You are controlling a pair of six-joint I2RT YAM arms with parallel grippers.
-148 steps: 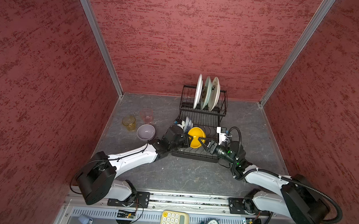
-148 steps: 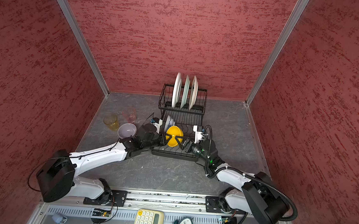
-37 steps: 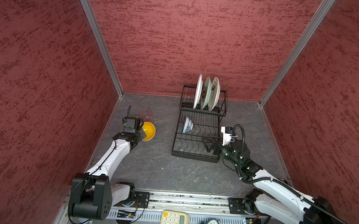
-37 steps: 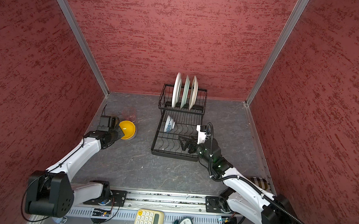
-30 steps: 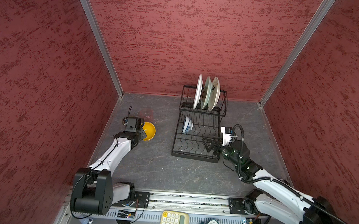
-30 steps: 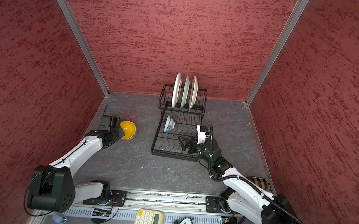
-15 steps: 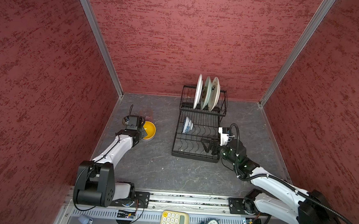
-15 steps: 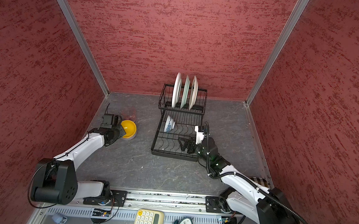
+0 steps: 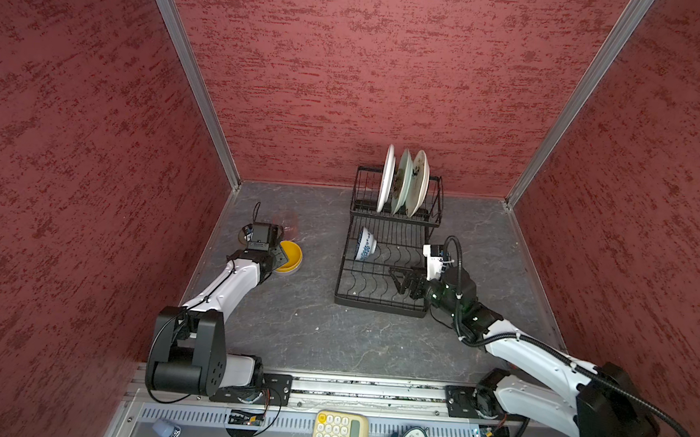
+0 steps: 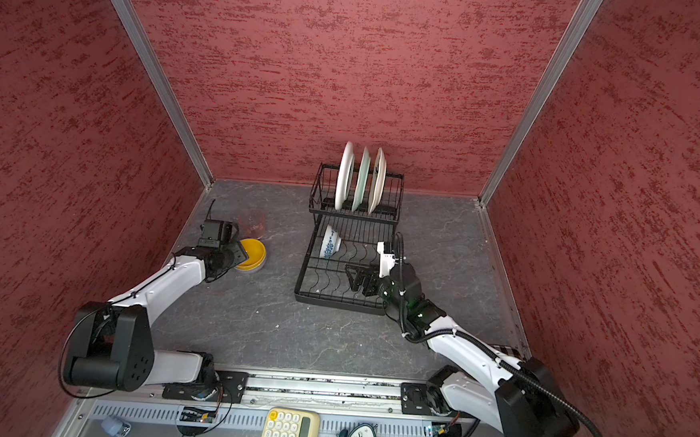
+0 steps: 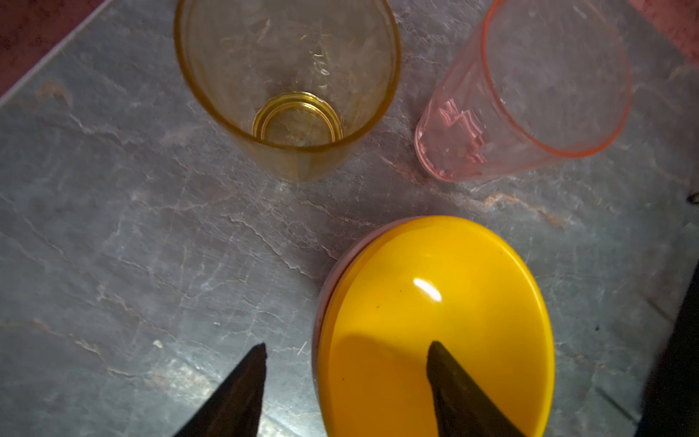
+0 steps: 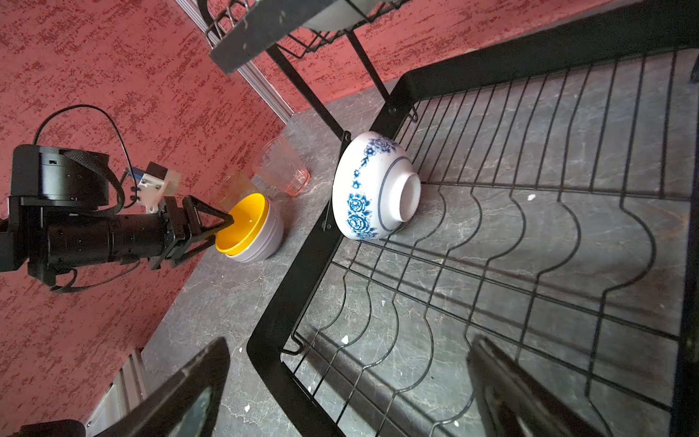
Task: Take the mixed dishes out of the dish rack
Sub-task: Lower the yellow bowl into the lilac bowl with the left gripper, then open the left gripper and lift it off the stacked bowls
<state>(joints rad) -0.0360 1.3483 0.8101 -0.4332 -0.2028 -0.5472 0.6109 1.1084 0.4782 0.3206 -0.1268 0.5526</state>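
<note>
Three plates (image 9: 402,181) stand on edge in the tall basket of the dish rack (image 9: 378,308). One blue-white bowl (image 12: 374,185) lies on its side on the flat grid tray, with its foot ring toward the right gripper (image 12: 350,340), whose jaws gape wide nearby. The bowl looks like glazed ceramic: stiff, slick, breakable and apt to roll on the wires. Its rim, with one finger inside, seems the surest hold. The left gripper (image 11: 347,346) is spread, straddling the rim of the yellow bowl (image 11: 435,302) nested in the lavender bowl (image 12: 270,234).

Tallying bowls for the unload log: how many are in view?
3: the blue-white bowl on its side in the dish rack; the yellow bowl nested in the lavender bowl on the table.
</note>
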